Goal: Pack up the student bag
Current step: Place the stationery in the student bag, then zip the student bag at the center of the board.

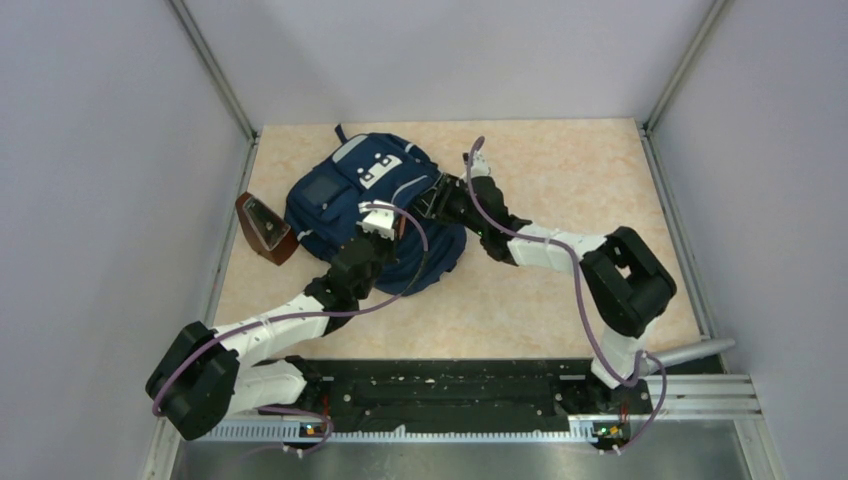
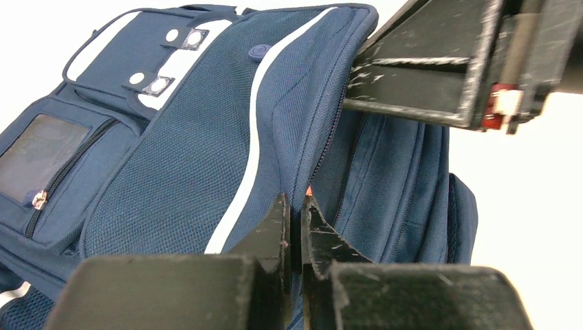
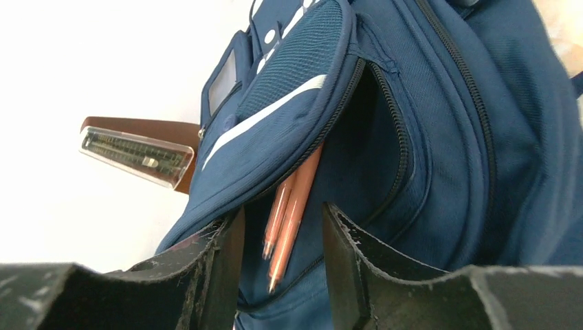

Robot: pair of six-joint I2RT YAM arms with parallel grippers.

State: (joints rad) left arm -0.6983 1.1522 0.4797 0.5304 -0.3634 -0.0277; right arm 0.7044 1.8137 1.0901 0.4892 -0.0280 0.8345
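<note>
Right jaws apart; two pencils [image 3: 287,218] in student bag [image 3: 447,137].

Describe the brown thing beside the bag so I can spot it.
Start at the big navy backpack on the table. Just left of it, near the left wall, lies a brown case with a clear panel, the only brown thing there.

The backpack [image 1: 340,190] is navy woven cloth with coarse mesh panels. The pencils [image 3: 292,213] are smooth, matt orange. At the left of the frame, the case [image 1: 265,228] pairs glossy clear plastic with a matt brown cover.
</note>
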